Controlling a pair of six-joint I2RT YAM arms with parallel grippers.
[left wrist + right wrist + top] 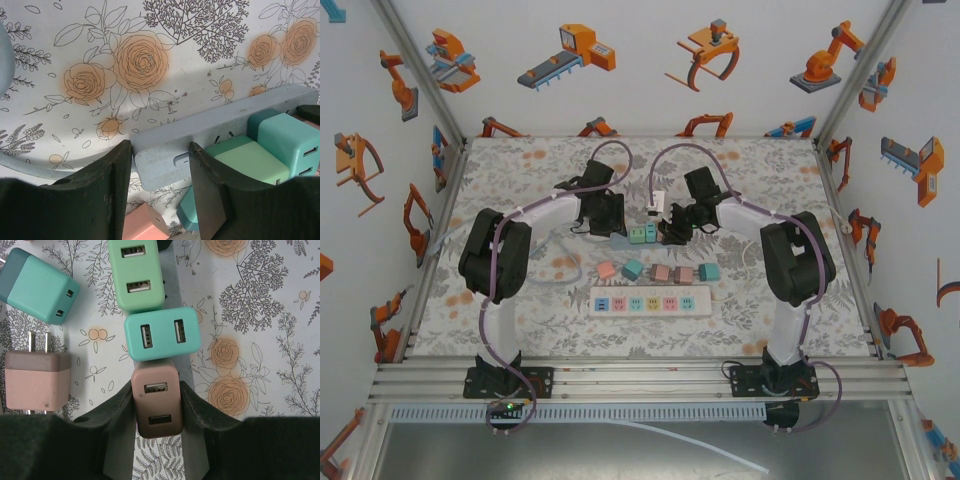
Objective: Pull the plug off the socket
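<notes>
I am clamping my right claw (156, 392) narrowly on the brown charger plug (155, 407) seated between its fingers in the grey power strip (225, 120), while my left claw (161, 160) is closing on the strip's end to brace it against the desk (260, 315) for the pull.

The plug (155, 405) is a brown, rounded block with two USB ports on its top face, one above the other. It stands seated in the socket (165, 160), last in a row of three, touching the teal plug (161, 334) beside it. The right gripper (156, 390) has its jaws pressed against two opposite sides of it. The socket is a long pale grey strip lying flat on the flowered desk (150, 30), near its middle in the top view. One bare end of it sits between the jaws of the left gripper (160, 165).
</notes>
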